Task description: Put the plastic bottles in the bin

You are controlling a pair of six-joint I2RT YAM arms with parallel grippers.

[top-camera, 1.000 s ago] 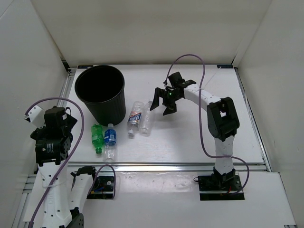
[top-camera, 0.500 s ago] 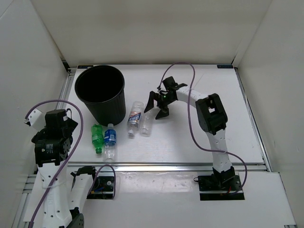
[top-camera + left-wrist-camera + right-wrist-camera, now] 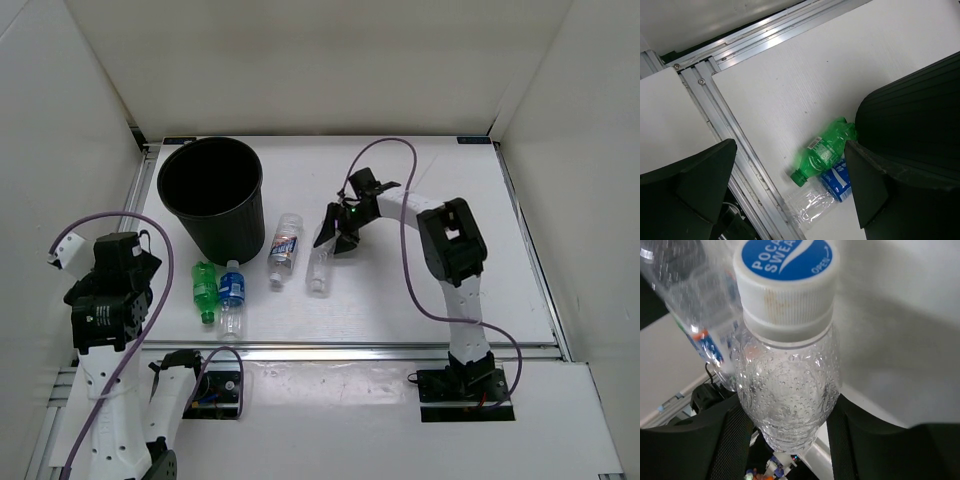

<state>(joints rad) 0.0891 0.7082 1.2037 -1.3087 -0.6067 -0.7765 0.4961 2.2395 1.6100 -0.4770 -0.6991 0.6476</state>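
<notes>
The plain clear bottle [image 3: 319,268] lies on the white table, its blue-and-white cap [image 3: 785,260] toward the near edge. My right gripper [image 3: 335,232] [image 3: 787,437] is shut on its body, a finger pressed to each side. Left of it lies the clear bottle with the white-blue label [image 3: 284,245] [image 3: 705,335]. The green bottle [image 3: 205,288] [image 3: 827,152] and the blue-label bottle [image 3: 232,295] [image 3: 840,177] lie side by side at the foot of the round black bin [image 3: 225,235] [image 3: 920,100]. My left gripper [image 3: 790,195] hangs open to the left of those two, holding nothing.
An aluminium rail [image 3: 380,350] runs along the table's near edge, close to the cap of the green bottle and the base of the blue-label bottle. White walls enclose the table on the left, back and right. A purple cable [image 3: 420,290] loops beside the right arm.
My right gripper came down toward the left onto the plain clear bottle and closed on it. That bottle shifted nearer and away from the white-blue one. The left arm barely moved.
</notes>
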